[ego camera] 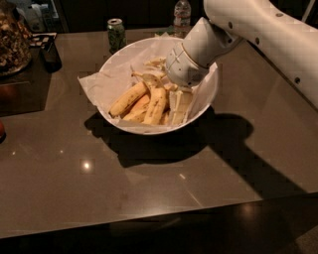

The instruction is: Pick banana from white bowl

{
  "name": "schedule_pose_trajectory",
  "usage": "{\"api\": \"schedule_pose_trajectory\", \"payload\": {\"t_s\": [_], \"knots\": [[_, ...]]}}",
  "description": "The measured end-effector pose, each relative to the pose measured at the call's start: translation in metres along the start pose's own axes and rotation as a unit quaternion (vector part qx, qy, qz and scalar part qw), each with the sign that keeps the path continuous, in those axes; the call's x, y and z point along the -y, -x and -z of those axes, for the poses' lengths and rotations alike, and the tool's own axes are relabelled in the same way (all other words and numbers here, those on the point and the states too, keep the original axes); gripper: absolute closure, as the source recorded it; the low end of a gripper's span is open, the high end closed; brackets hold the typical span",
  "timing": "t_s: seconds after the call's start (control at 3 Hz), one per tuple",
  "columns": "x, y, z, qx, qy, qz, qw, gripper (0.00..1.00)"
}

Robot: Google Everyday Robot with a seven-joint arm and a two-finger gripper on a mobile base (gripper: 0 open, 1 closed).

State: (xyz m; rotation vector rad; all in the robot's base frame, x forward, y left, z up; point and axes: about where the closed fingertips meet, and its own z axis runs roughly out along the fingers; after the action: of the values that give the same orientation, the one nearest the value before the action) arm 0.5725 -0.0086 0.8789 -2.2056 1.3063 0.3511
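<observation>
The white bowl [207, 101], lined with crinkled white paper, stands in the middle of the dark table. Several yellow, brown-speckled bananas lie in it; the plump banana [128, 98] lies at the left of the pile, with another [156, 104] beside it. My gripper [180, 110] reaches down from the upper right into the right side of the bowl, right against the rightmost bananas. The white wrist [191, 59] hides the back right of the bowl.
A green can [116, 33] and a water bottle [182, 12] stand behind the bowl. A dark cup [49, 55] and a large jar [12, 39] are at the far left. The table's front edge [159, 218] runs across the bottom.
</observation>
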Motion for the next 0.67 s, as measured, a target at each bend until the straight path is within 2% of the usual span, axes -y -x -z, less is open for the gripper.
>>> {"api": "schedule_pose_trajectory", "payload": {"t_s": [0.33, 0.67], "knots": [[0.0, 0.0, 0.0, 0.0, 0.0, 0.0, 1.0, 0.0], [0.0, 0.0, -0.0001, 0.0, 0.0, 0.0, 1.0, 0.19]]}}
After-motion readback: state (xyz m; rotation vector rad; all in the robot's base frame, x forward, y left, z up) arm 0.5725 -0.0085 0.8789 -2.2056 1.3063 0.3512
